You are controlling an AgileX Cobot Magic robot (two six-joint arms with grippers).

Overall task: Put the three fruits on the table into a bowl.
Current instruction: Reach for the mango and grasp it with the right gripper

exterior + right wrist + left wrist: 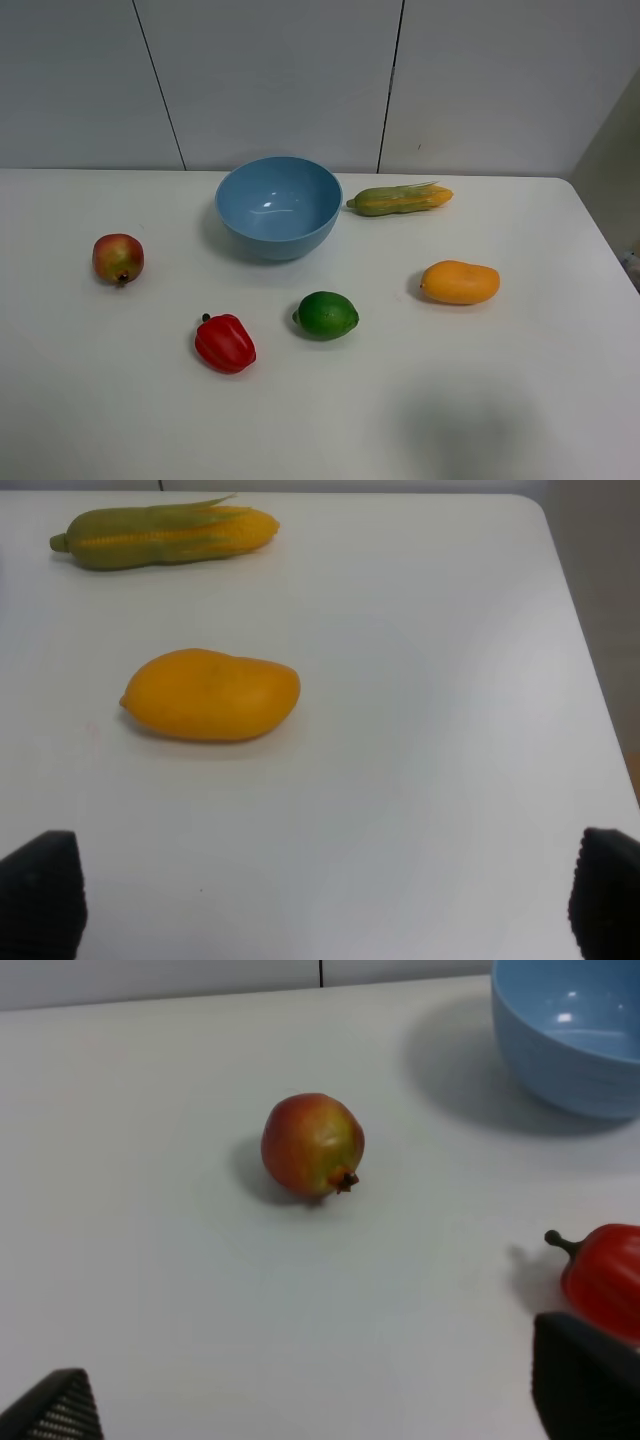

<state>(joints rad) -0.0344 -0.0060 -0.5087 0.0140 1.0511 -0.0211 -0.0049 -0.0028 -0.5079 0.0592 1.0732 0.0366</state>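
White tabletop (500,400) carries every piece, none touching another. All three fruits lie outside the light blue bowl (275,235), which sits near the back edge with the corn cob (400,199) just beside it. The pomegranate (118,258) lies toward the left, the lime (326,315) mid-table near the red bell pepper (225,343), and the mango (459,282) toward the right edge, bare surface all round it. The left gripper (318,1405) hangs with jaws spread and empty, facing the pomegranate. The right gripper (320,905) stands wide apart, facing the mango.
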